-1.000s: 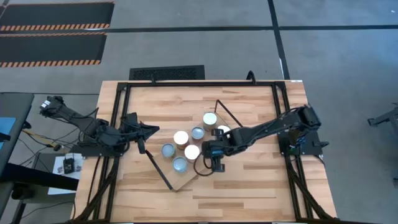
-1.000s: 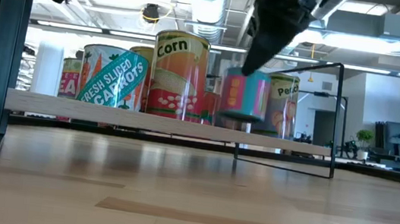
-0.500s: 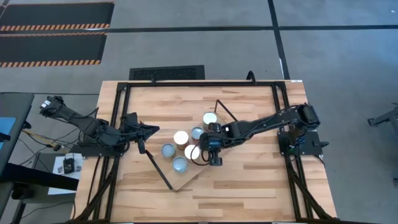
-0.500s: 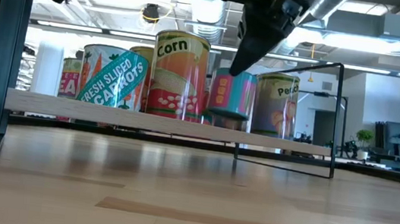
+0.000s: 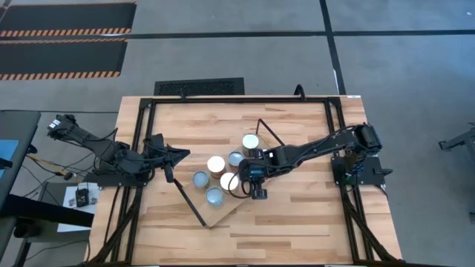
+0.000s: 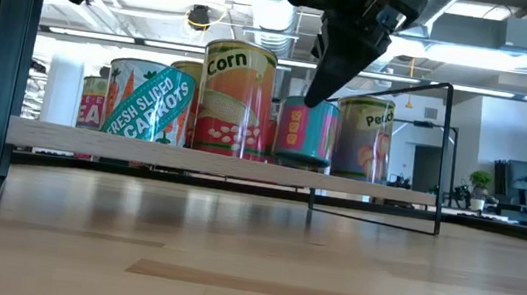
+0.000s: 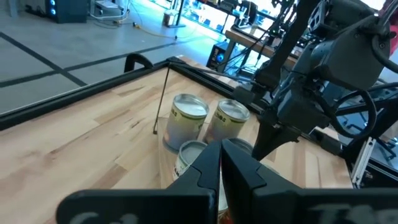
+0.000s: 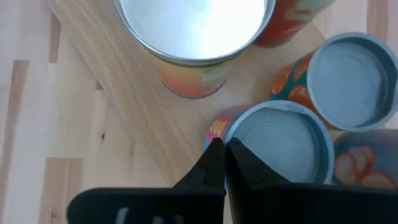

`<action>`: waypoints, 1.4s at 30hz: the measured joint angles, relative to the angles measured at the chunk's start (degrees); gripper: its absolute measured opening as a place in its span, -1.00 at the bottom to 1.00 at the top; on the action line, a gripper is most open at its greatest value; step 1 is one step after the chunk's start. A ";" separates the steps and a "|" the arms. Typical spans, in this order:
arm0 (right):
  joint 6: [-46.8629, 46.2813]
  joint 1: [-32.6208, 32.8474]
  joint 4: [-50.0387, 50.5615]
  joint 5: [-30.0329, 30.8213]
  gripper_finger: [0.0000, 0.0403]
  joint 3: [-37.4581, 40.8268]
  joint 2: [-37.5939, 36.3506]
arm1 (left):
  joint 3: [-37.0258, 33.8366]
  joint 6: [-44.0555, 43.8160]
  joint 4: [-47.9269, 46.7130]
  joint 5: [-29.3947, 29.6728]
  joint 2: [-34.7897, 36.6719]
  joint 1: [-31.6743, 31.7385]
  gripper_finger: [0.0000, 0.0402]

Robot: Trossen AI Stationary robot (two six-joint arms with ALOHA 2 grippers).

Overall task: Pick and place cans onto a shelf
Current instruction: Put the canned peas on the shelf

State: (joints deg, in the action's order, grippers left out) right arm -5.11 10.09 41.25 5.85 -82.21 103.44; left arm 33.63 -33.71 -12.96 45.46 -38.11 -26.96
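right gripper jaws: fingers pressed together in the right wrist view, nothing between them. left gripper jaws: likewise closed tight in the left wrist view, holding nothing.

landmark: the shelf, a light-wood board lying diagonally on the tabletop, black wire brackets at its short ends.

- right gripper hangs over the shelf's right long edge, beside the can cluster. in the right wrist view its fingertips sit just over the rim of a blue-grey-topped can; touching or not, cannot tell.
- low view: this can, pink and teal label, stands upright on the shelf with the right gripper's fingers slanting down to its top edge.
- cans on the shelf, high view: white tops; blue-grey tops.
- low view labels: corn can at the shelf's middle, sliced carrots can beside it, another can nearer the bracket.
- left gripper waits off the shelf's left long edge, over bare tabletop, well apart from the cans.
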 joint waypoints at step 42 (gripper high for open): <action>1.12 -0.17 1.53 -1.46 -0.92 -1.84 3.19 | 0.02 0.26 0.62 0.01 0.00 0.00 -1.00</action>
State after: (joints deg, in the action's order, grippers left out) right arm -3.99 9.91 42.78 4.39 -84.05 106.63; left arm 33.65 -33.45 -12.34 45.47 -38.11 -26.96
